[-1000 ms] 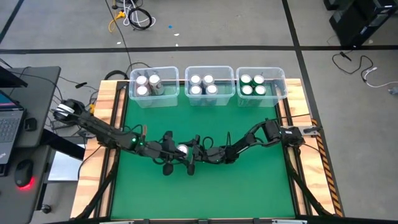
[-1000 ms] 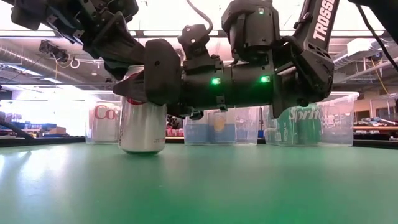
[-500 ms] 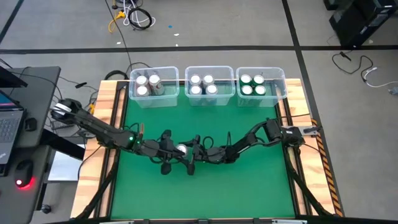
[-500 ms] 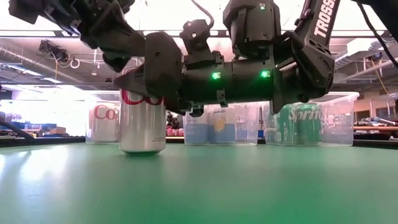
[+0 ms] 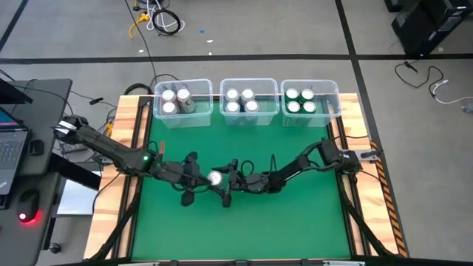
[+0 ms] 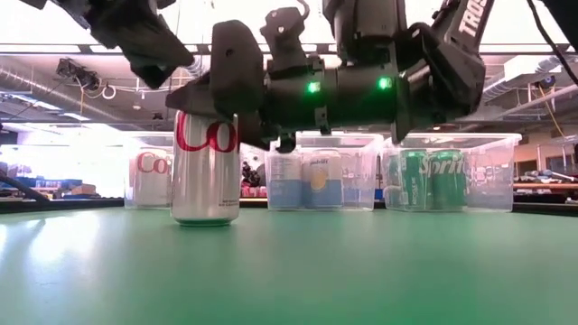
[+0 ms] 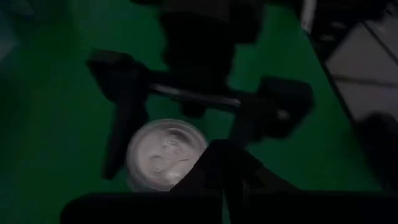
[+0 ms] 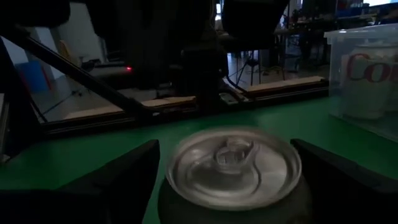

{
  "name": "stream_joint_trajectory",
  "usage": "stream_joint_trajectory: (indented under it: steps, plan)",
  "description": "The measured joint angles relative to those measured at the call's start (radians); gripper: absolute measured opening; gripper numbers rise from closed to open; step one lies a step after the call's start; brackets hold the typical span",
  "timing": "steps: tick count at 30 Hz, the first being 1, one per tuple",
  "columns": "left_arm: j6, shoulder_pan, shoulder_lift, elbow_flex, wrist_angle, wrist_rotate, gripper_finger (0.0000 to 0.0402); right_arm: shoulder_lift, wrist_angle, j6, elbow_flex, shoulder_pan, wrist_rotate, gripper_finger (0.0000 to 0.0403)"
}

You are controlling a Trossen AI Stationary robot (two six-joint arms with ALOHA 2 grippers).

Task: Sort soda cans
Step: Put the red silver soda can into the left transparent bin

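One silver soda can with red lettering (image 6: 206, 167) stands upright on its base on the green mat, near the table's middle (image 5: 215, 177). My right gripper (image 8: 233, 186) is open and reaches in level from the table's right. Its fingers (image 7: 121, 124) stand on either side of the can's top (image 8: 233, 165), and thin gaps show beside the rim. My left gripper (image 5: 188, 179) hovers higher, just left of the can, and looks down on its lid (image 7: 165, 152). The other cans stand in three bins at the far edge.
Three clear bins line the far edge: the left bin (image 5: 158, 111) has silver cans, the middle bin (image 5: 224, 111) has pale cans and the right bin (image 5: 337, 103) has green cans. Open green mat (image 5: 244, 229) lies on the near side. Wooden rails (image 5: 131, 140) border the table.
Both grippers have risen: the right one covered the can's upper half a second ago and now stands level with its top. The left gripper has also drawn back toward the table's left, away from the can. The can has stayed upright in place.
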Motion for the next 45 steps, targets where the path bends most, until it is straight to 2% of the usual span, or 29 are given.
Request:
stream_joint_trajectory:
  steps: [5,12,19,26,35,45]
  plan:
    - [0.030,-0.001,0.004,0.104,-0.171,0.100,0.0020,-0.094,-0.193,0.003,0.000,0.010,-0.009,0.0347]
    - [0.026,-0.001,0.004,0.272,-0.406,0.114,0.0111,-0.287,-0.535,0.003,0.000,0.035,-0.013,0.0348]
    - [-0.057,0.004,0.029,0.338,-0.442,0.108,0.0218,-0.475,-0.855,0.027,0.000,0.063,-0.013,0.0346]
    - [-0.106,0.043,0.140,0.364,-0.490,0.106,0.0306,-0.603,-1.230,0.198,0.000,0.091,-0.012,0.0337]
    - [-0.105,0.100,0.293,0.416,-0.531,0.120,0.0374,-0.606,-1.277,0.237,0.000,0.133,-0.011,0.0335]
    - [-0.075,0.141,0.363,0.449,-0.551,0.113,0.0391,-0.606,-1.272,0.236,0.000,0.145,0.004,0.0333]
